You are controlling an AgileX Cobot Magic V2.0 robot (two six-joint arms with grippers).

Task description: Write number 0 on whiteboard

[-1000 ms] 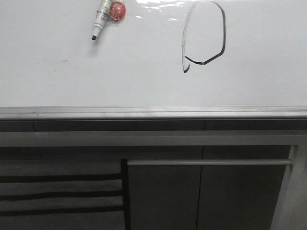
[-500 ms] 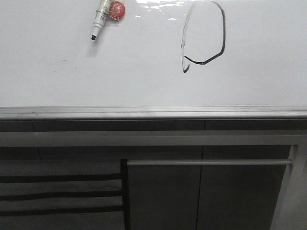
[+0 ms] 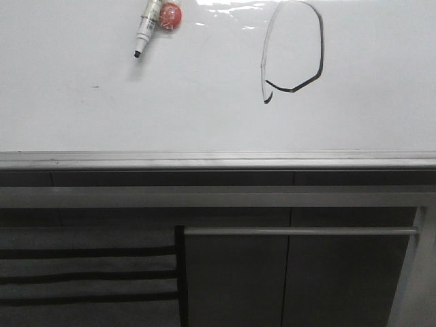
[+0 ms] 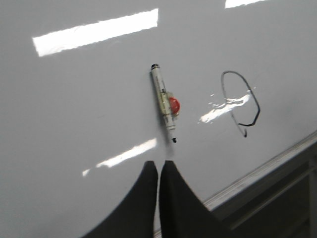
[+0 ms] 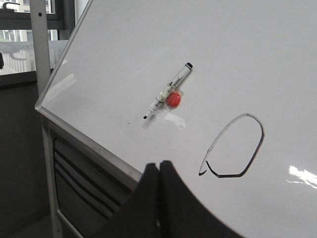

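So the whiteboard (image 3: 204, 122) fills the whole upper part of the front view, glossy white with a grey metal edge strip running along its near side. The number 0 (image 3: 293, 48) sits toward the right side of the board, up near the far edge of the front view. It's a thin black oval outline: the right stroke is dark and solid, the left stroke is a lot fainter, the lower right corner goes kind of angular, and there's a small tail hanging off the lower left.

Over to the left of it, well apart, a marker (image 3: 145, 27) lies on the board with its dark tip pointing toward the near edge. A round red thing (image 3: 169, 16) is touching the marker's barrel on its right side; can't tell what it actually is. There's also a tiny dark speck (image 3: 95, 86) on the board nearer the left.

Neither arm shows in the front view. In the wrist views, the left end effector (image 4: 158, 166) is clenched, black fingers pressed together with nothing between them, hanging off the board near the marker's tip. The right end effector (image 5: 158, 168) is the same deal, clenched on nothing, with the 0 just off to its side.
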